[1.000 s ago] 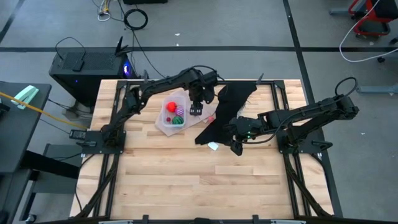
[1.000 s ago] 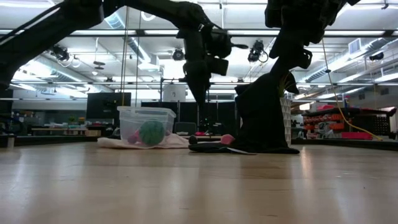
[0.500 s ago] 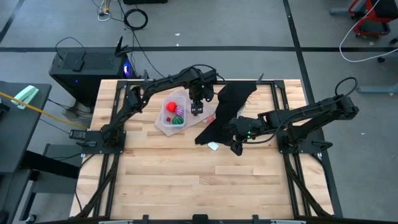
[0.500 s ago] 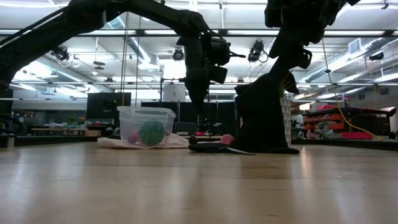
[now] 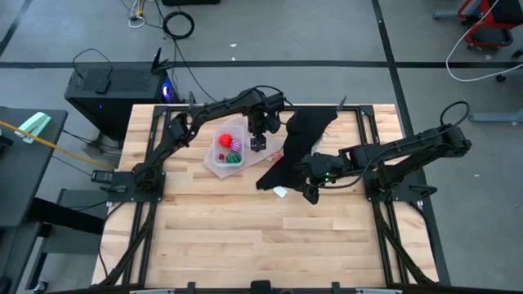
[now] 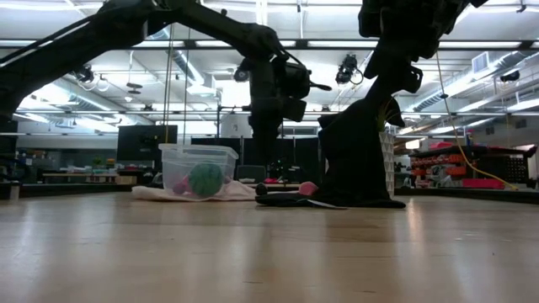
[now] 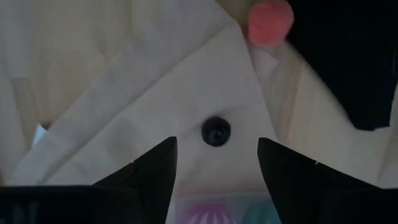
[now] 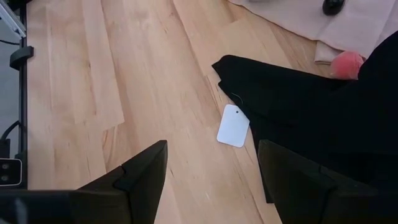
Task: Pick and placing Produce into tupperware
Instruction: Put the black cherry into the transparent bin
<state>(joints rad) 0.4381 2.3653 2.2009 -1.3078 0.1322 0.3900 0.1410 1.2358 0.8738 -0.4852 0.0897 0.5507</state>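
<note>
I am hanging my left gripper (image 7: 214,163), fingers spread wide and empty, over a small dark berry (image 7: 216,131) lying on pale cloth (image 7: 155,93) just beside the tupperware (image 5: 226,151). It looks light, hard and glossy, likely to roll, so I am judging a pinch across its middle best. My right gripper (image 8: 211,168) is waiting open above the table (image 8: 124,81).

High view: overhead, straight down, far. Low view: level with the surface (image 6: 269,252), facing the room. Wrist views: close, looking past each pincer. Both share the pink piece (image 7: 270,22) ahead.
</note>
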